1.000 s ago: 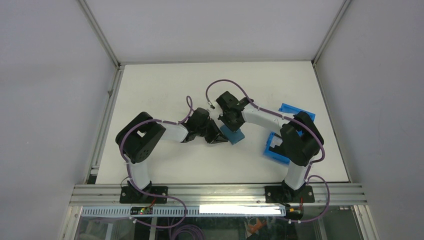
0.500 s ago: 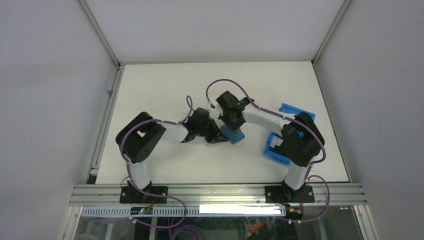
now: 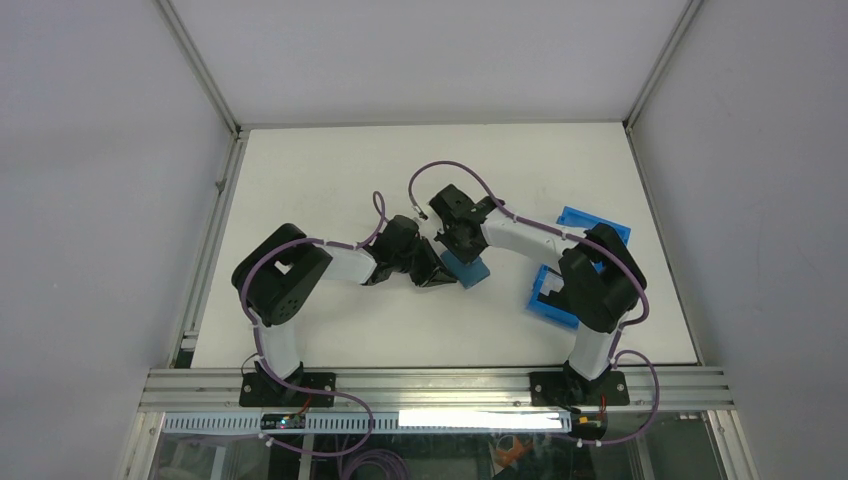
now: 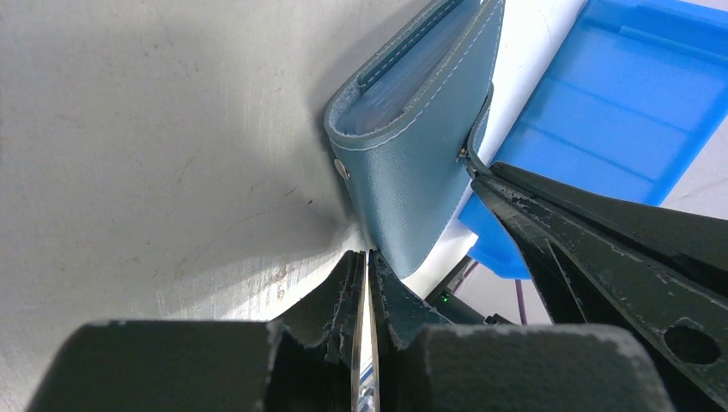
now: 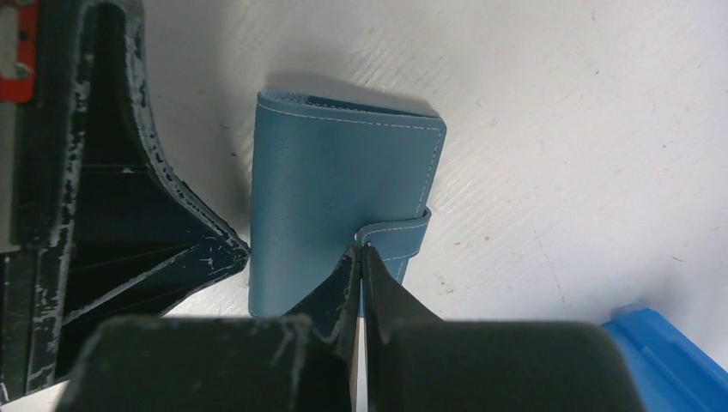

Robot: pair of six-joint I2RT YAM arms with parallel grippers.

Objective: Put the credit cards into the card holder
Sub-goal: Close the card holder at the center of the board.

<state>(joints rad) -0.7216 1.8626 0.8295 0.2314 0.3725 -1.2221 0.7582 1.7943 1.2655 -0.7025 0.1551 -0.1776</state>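
The clenched left hand (image 4: 364, 256) is touching the closed holder (image 5: 335, 189) at its nine o'clock edge; the clenched right hand (image 5: 361, 251) is touching its tab (image 5: 399, 232) on the worktop (image 5: 558, 129).

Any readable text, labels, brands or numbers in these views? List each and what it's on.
None can be read.
The card holder is plain teal with pale stitching and a snap tab, no brand.
The blue bin shows no label or number.
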